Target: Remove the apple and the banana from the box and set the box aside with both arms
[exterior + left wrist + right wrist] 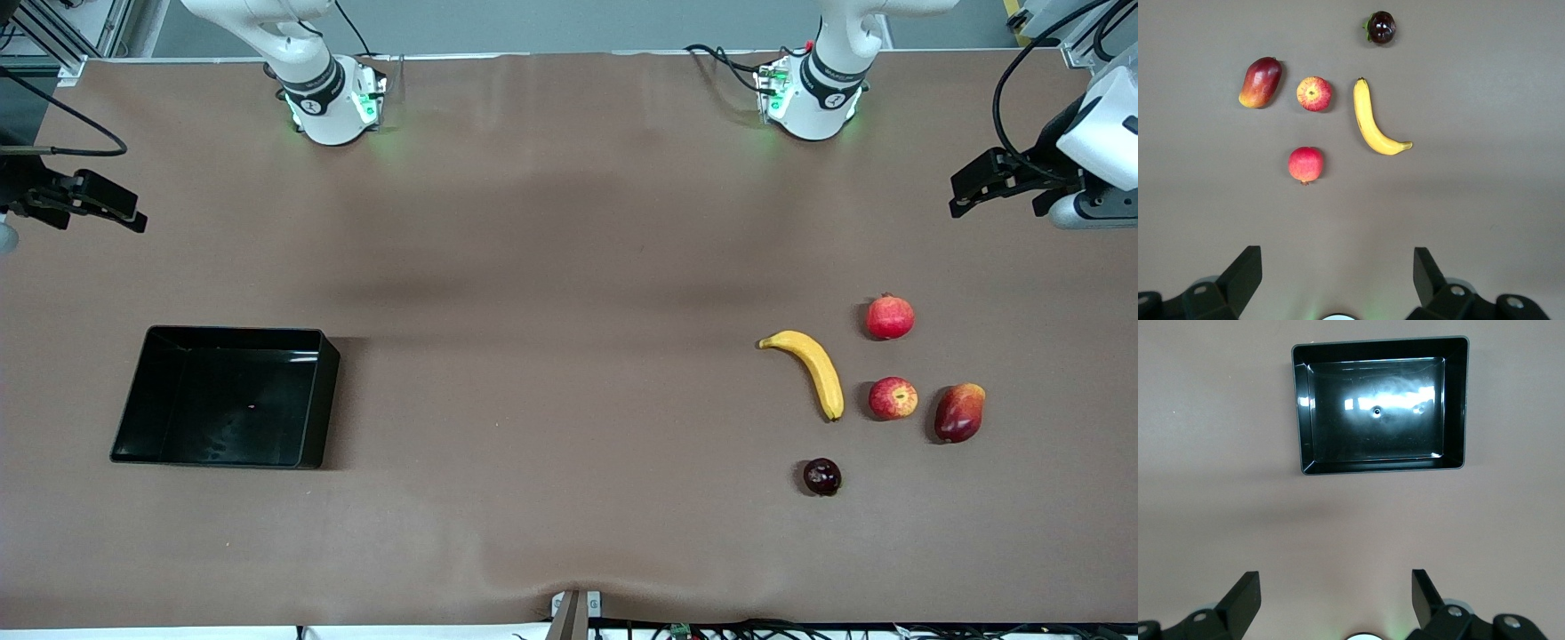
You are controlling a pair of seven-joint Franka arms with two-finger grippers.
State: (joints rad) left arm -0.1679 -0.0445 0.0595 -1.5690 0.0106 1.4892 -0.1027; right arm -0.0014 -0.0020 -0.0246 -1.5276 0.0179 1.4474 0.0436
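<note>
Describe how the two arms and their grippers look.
Both arms are glossy white with black joint bands; green lights glow at their bases, black cables trailing nearby. The left gripper and right gripper are matte black with angular wedge-shaped jaws.

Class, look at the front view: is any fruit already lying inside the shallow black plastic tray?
No, the shallow black plastic tray holds nothing; the curved yellow banana lies on the table.

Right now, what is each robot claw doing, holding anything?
Left gripper: open, empty, up above the table near the fruits.
Right gripper: open, empty, near the black tray.
</note>
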